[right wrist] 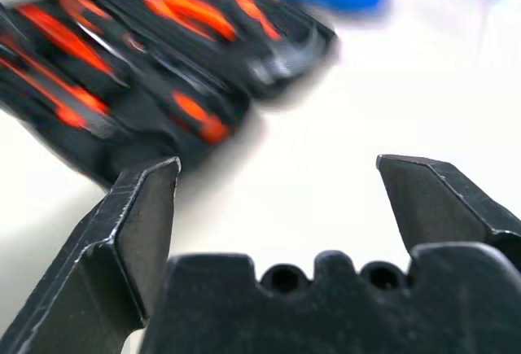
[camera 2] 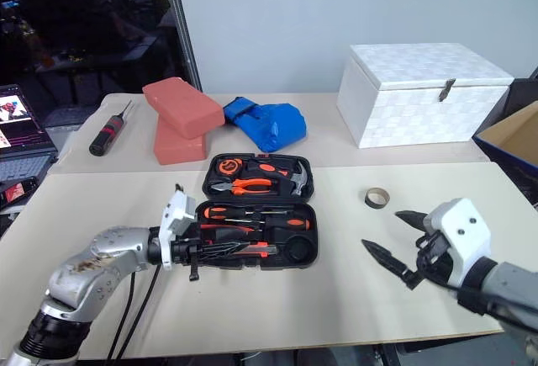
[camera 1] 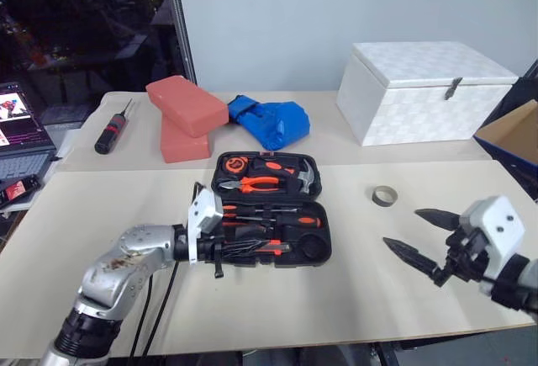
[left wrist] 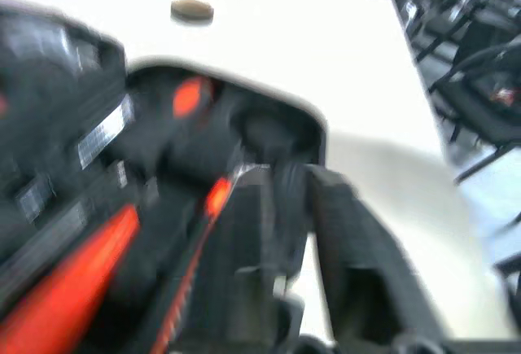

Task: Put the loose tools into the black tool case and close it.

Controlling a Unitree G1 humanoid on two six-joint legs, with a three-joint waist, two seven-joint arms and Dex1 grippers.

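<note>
My right claw (camera 1: 418, 233) hangs spread wide right of the open black tool case (camera 1: 269, 208); my left claw (camera 1: 220, 250), grip unclear, reaches over its near-left edge.

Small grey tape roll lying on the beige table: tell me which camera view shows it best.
The left eye view: the small grey tape roll lies unobstructed, its open ring shape clear. The right eye view shows it equally whole; the left wrist view shows a blurred distant disc.
</note>
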